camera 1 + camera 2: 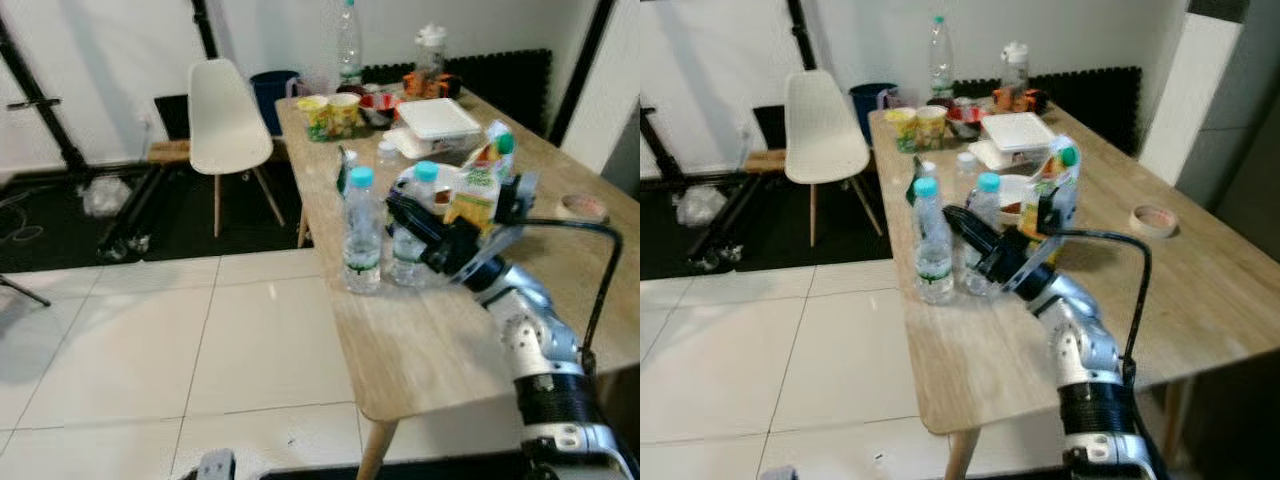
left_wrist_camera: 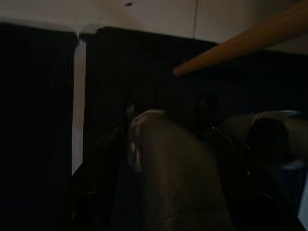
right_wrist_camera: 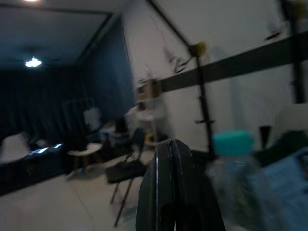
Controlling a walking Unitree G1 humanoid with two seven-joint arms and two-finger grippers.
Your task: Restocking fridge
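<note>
The right hand (image 1: 405,215) reached in from the lower right of the head views, its two black fingers pressed together with no gap, as the right wrist view (image 3: 175,192) also showed, and holding nothing. The fingertips sat between two water bottles, close against the second water bottle (image 1: 410,235); whether they touched it could not be told through the blur. The silver right arm (image 1: 535,345) rose from the lower right corner, bent at the elbow, with the forearm angled up and toward the middle of the frame above the counter (image 1: 420,340). A black cable (image 1: 600,280) looped from the wrist over to the arm.

Two small water bottles with teal caps stood near the counter's left edge in the middle of the frame: the front water bottle (image 1: 362,235) stood upright just left of the fingers, the second one just behind them. A juice carton (image 1: 475,190) with a green cap stood just right of the bottles, behind the wrist.

Farther up the frame lay a white lidded container (image 1: 438,118), two yellow cups (image 1: 330,112) side by side, and two tall clear bottles (image 1: 347,45) at the counter's far end. A tape roll (image 1: 583,207) lay alone toward the right edge. One white chair (image 1: 225,125) stood on the floor at upper left, beside the counter.

The left wrist view was very dark; the left hand (image 2: 163,168) appeared only as dim shapes, and its opening could not be told. An orange-brown counter leg (image 2: 240,43) slanted across the upper right of that view.
</note>
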